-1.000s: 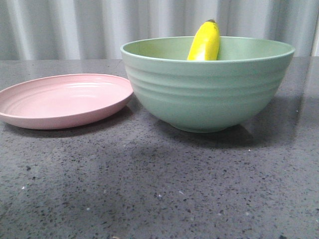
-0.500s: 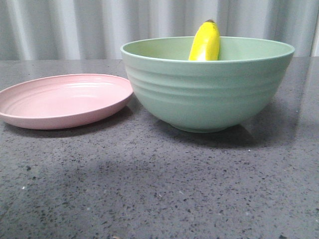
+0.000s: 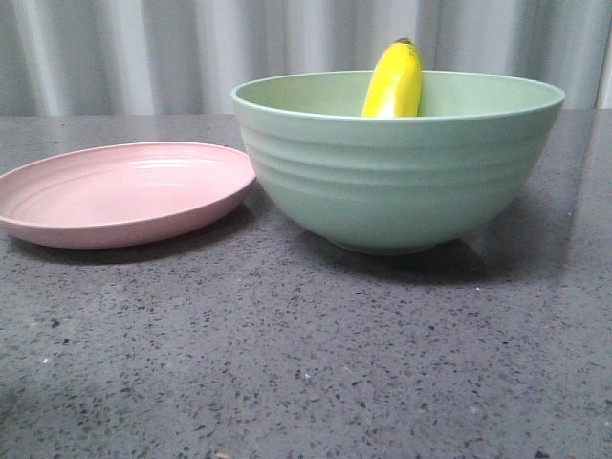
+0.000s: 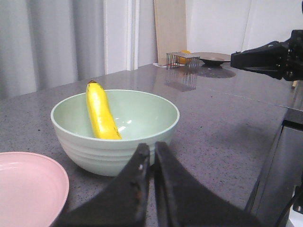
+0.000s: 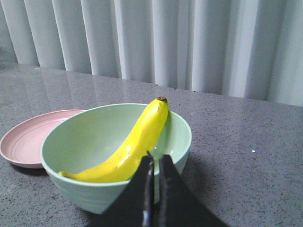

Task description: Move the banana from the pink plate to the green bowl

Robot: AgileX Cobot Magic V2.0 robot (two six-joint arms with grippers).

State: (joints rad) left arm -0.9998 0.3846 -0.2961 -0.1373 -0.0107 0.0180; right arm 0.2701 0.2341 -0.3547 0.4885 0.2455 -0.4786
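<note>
The yellow banana point(image 3: 394, 81) lies inside the green bowl point(image 3: 397, 182), leaning on its far wall with its dark end above the rim. It also shows in the left wrist view point(image 4: 100, 113) and the right wrist view point(image 5: 132, 144). The pink plate point(image 3: 124, 191) sits bare to the left of the bowl, touching or nearly touching it. My left gripper point(image 4: 152, 150) is shut and empty, held back from the bowl point(image 4: 113, 151). My right gripper point(image 5: 156, 160) is shut and empty, held back from the bowl point(image 5: 85, 189). Neither gripper shows in the front view.
A grey speckled table point(image 3: 306, 363) carries everything. A pleated curtain point(image 3: 191, 48) hangs behind. In the left wrist view a wire rack point(image 4: 182, 59) and a dark dish point(image 4: 214, 59) stand at the table's far end, and my right arm point(image 4: 272, 56) shows above the table's edge.
The banana, bowl and plate have not moved. A shadow over the front of the table has drawn away, leaving it lighter.
</note>
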